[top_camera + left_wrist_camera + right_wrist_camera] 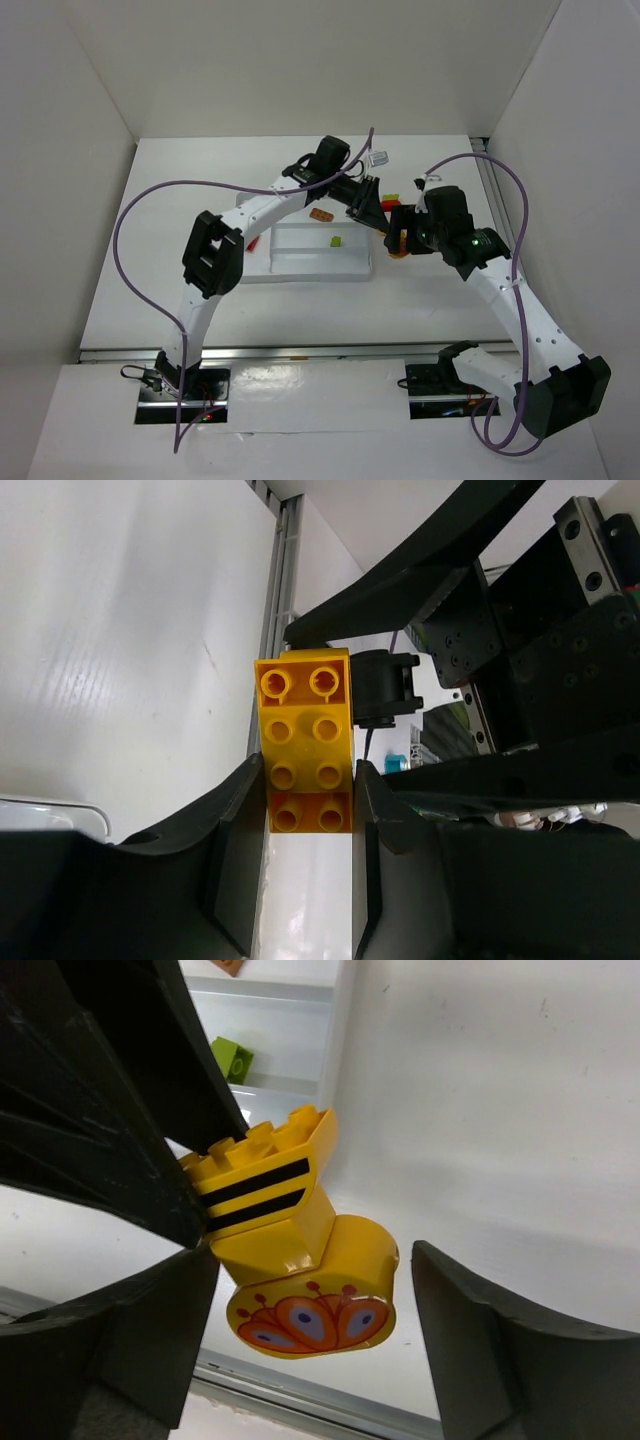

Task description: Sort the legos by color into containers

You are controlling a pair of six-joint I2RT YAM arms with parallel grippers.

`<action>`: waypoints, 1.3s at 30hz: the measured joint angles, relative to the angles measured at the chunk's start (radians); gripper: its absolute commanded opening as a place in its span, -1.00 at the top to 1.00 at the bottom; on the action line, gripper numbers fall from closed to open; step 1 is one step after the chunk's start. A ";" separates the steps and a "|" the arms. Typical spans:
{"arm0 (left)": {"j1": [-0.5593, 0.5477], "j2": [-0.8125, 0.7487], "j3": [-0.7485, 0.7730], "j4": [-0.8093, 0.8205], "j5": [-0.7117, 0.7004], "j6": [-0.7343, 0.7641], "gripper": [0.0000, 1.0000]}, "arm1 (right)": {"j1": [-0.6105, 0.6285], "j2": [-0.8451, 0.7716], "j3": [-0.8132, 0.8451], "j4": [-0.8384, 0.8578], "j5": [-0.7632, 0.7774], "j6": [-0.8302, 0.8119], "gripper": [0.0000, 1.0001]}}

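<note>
Yellow lego hangs just off the tray's right edge, between the left gripper and right gripper. Can't tell jaw state from the top view. Lime lego and orange-brown lego lie in separate tray compartments.

Left wrist: jaws clamped on the yellow piece's long sides, studs facing the camera.

Right wrist: jaws spread wide either side of it, holding nothing. It's a striped block on a rounded printed base.

Judgement: light, rigid, glossy plastic, slippery on the curve. Grip the flat sides, not the rounded base; the stack joint could pop.
</note>
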 measured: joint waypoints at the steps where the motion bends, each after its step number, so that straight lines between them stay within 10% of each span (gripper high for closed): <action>1: 0.002 0.000 -0.003 0.006 0.003 -0.004 1.00 | 0.000 0.000 0.000 0.000 -0.004 0.004 -0.78; 18: 0.089 0.000 -0.109 0.173 -0.008 -0.140 1.00 | 0.000 -0.048 -0.038 0.091 0.036 0.151 -0.81; 39: 0.282 -0.212 -0.340 0.390 0.116 -0.266 1.00 | -0.153 -0.095 -0.344 0.805 -0.466 0.494 -0.96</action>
